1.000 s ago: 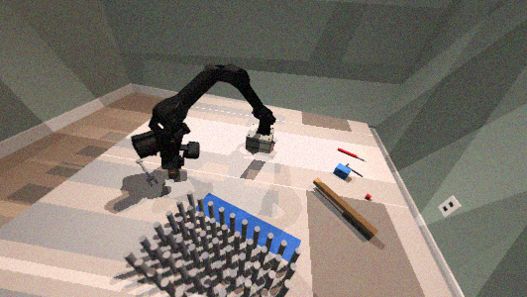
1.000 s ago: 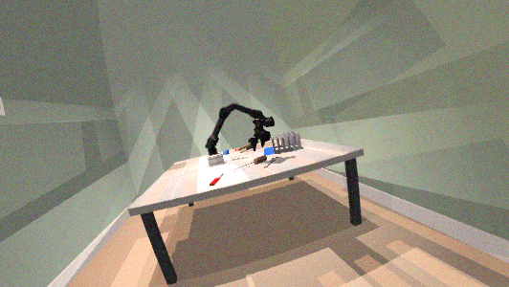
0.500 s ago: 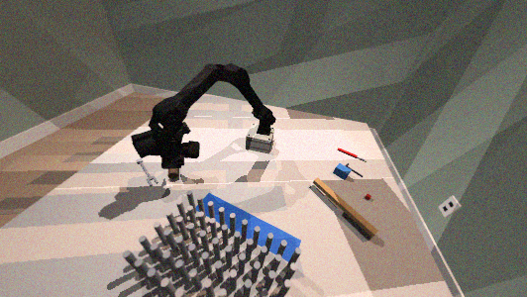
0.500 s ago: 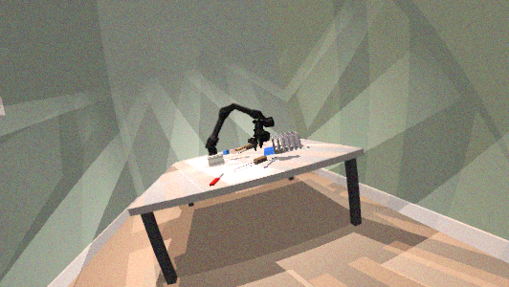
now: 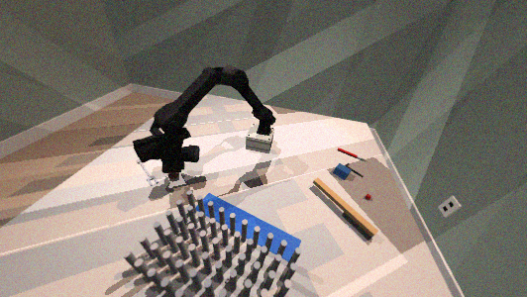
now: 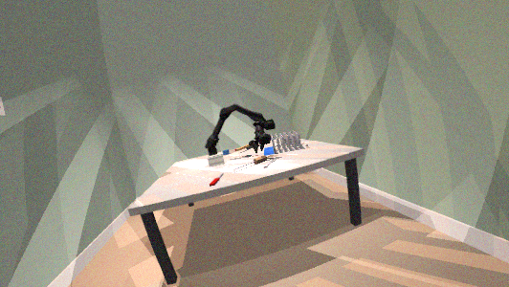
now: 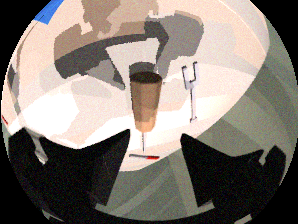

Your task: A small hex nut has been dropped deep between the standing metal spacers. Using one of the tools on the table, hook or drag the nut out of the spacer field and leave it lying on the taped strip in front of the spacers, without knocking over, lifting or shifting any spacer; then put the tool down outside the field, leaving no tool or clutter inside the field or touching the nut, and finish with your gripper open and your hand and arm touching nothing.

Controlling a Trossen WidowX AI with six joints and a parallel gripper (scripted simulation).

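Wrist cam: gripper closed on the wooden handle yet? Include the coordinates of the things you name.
No, the fingers of the gripper (image 5: 174, 187) (image 6: 257, 149) (image 7: 156, 134) stand apart, with visible gaps either side of the wooden handle (image 7: 145, 102).

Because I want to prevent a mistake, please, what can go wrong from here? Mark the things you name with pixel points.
The open gripper (image 5: 174, 182) (image 6: 256, 149) (image 7: 156, 135) may close off-centre and roll the wooden handle (image 6: 260, 159) (image 7: 145, 102). Swinging toward the nearby spacers (image 5: 216, 247) (image 6: 287, 142) could tip one. The fork-ended tool (image 5: 151, 180) (image 7: 192, 85) lies close beside and might get bumped.
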